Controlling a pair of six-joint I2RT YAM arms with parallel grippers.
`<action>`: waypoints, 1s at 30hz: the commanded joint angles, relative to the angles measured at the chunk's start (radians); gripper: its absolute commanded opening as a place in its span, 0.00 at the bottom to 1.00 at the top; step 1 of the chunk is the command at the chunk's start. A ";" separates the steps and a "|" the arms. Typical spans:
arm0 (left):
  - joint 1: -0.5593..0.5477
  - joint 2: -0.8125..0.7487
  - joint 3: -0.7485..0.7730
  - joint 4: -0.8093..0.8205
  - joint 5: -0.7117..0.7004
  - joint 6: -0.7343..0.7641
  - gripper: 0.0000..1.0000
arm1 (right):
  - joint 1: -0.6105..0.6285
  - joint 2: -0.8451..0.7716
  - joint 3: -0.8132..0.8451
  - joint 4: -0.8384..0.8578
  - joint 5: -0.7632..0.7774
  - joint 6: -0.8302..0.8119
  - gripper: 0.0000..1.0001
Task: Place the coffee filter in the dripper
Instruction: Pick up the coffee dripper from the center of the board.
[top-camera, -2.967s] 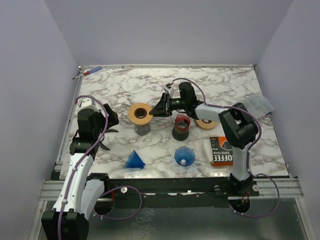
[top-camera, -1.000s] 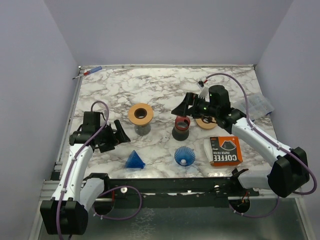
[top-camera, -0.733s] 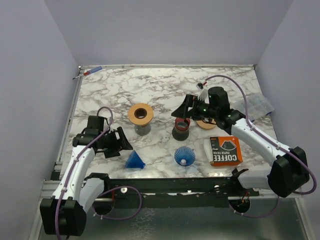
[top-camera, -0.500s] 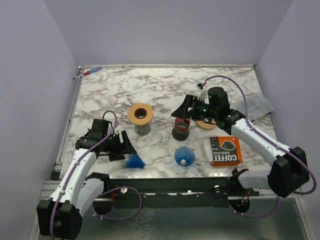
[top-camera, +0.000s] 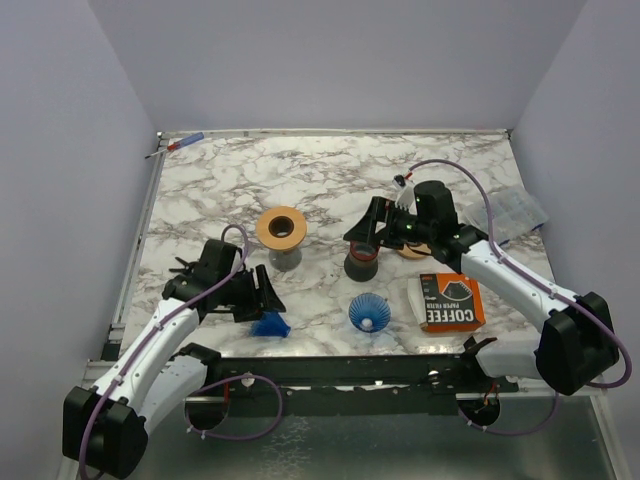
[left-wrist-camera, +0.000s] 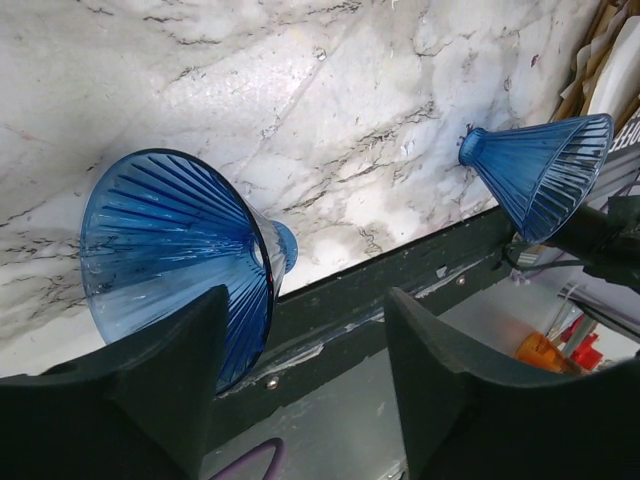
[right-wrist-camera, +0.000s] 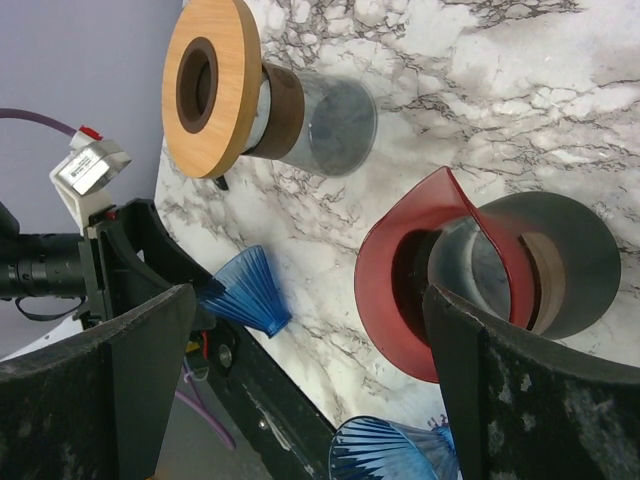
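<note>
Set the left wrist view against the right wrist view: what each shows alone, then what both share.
Only the left wrist view: the ribbed inside of the nearer blue dripper, and orange and red parts below the marble table. Only the right wrist view: the wood-topped glass vessel and the red dripper on its dark base. Both: the table, its dark front rail, the left gripper beside the nearer dripper, and the second blue dripper farther along the edge.

We see the left arm (top-camera: 158, 340) and right arm (top-camera: 512, 280) clad in white shells with black joints, purple cables (right-wrist-camera: 25, 114) looping along them, and broad matte-black fingers (left-wrist-camera: 440, 380).
</note>
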 joint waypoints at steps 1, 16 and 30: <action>-0.015 -0.004 -0.030 0.031 -0.022 -0.021 0.60 | -0.006 -0.021 -0.013 0.009 -0.022 0.011 1.00; -0.045 0.020 -0.025 0.048 -0.080 -0.009 0.29 | -0.006 -0.006 0.008 -0.006 -0.033 0.007 1.00; -0.047 -0.054 0.002 0.054 -0.166 -0.043 0.00 | -0.006 -0.045 0.016 -0.024 -0.036 0.008 1.00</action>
